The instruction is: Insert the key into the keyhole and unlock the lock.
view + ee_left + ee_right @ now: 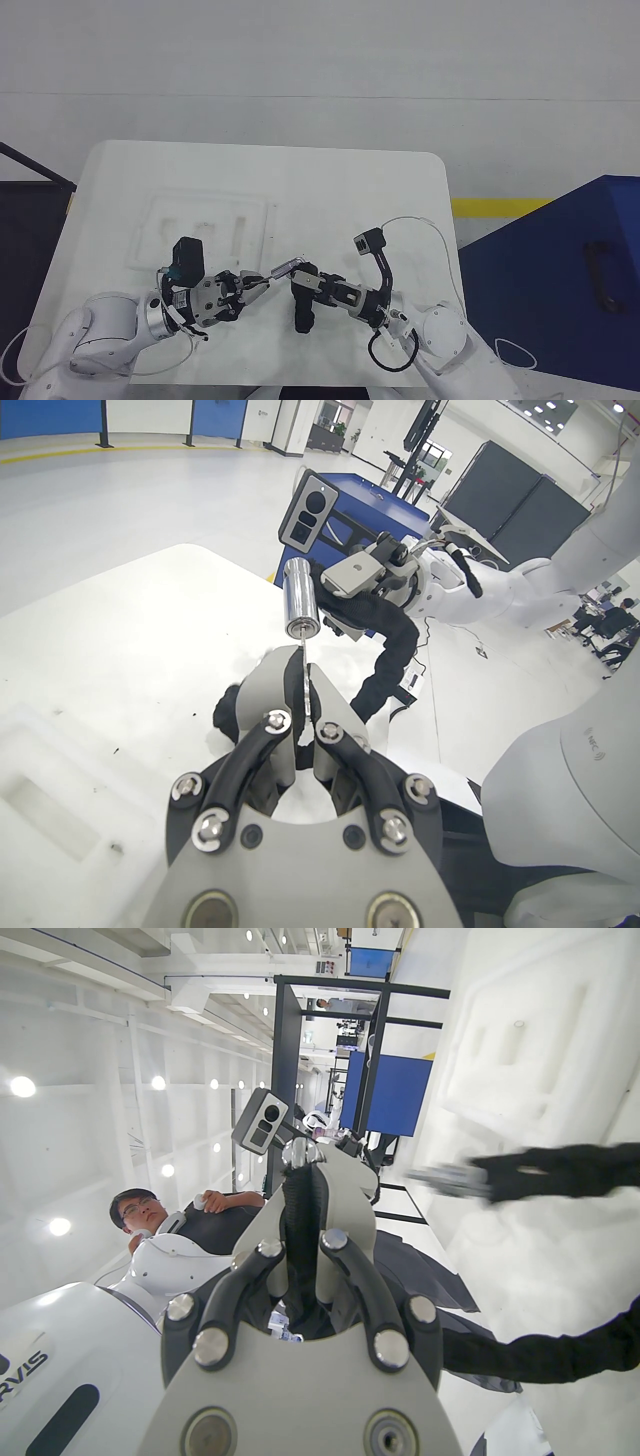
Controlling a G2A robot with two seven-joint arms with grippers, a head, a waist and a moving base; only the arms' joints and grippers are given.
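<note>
Your left gripper [306, 680] pinched the key [303, 654], blade in the keyhole [302, 631] of the lock [300, 600] clamped in your right gripper [303, 1168] above the table [350, 190]; you needed blade and cylinder aligned, pushing gently.

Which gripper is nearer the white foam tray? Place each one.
Left. The left gripper, shut on the key, hangs just off a corner of the white foam tray; the right gripper, shut on the cable lock, is farther off.
</note>
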